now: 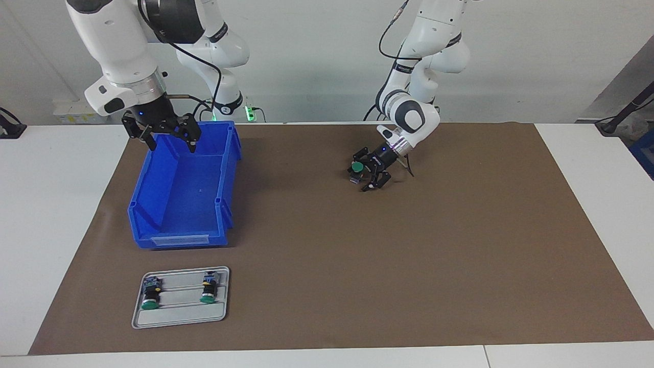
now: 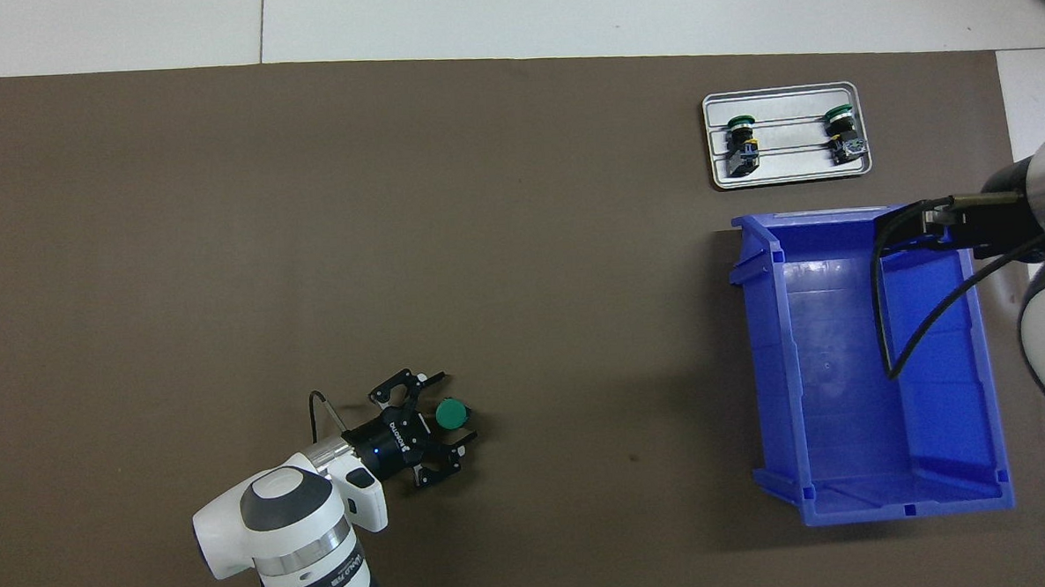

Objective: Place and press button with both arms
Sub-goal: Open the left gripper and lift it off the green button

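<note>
Fingers of the left gripper (image 1: pixel 364 176) stand spread around the button (image 1: pixel 356 168), which sits low on the brown mat (image 1: pixel 409 266) with its green cap up; the pads do not press its black body. This spot lies toward the left arm's end of the table, near the robots, with bare mat all around it.

Over at the right arm's end, the right gripper (image 1: pixel 171 142) hangs with its fingers apart above the end of the blue bin (image 1: pixel 168 225) that lies farthest from the robots, holding nothing. A black cable loops from its wrist down over the bin's inside in the overhead view. The bin shows nothing inside it, and its label slot faces away from the robots.

Farther from the robots than the bin, just beside it, sits a grey tray (image 1: pixel 179 319) with raised ribs. Two more buttons lie on it, one (image 1: pixel 150 295) nearer the table's end and one (image 1: pixel 208 289) toward the middle, both on their sides with green caps pointing away from the robots. The bin stands between the robots and this tray.
</note>
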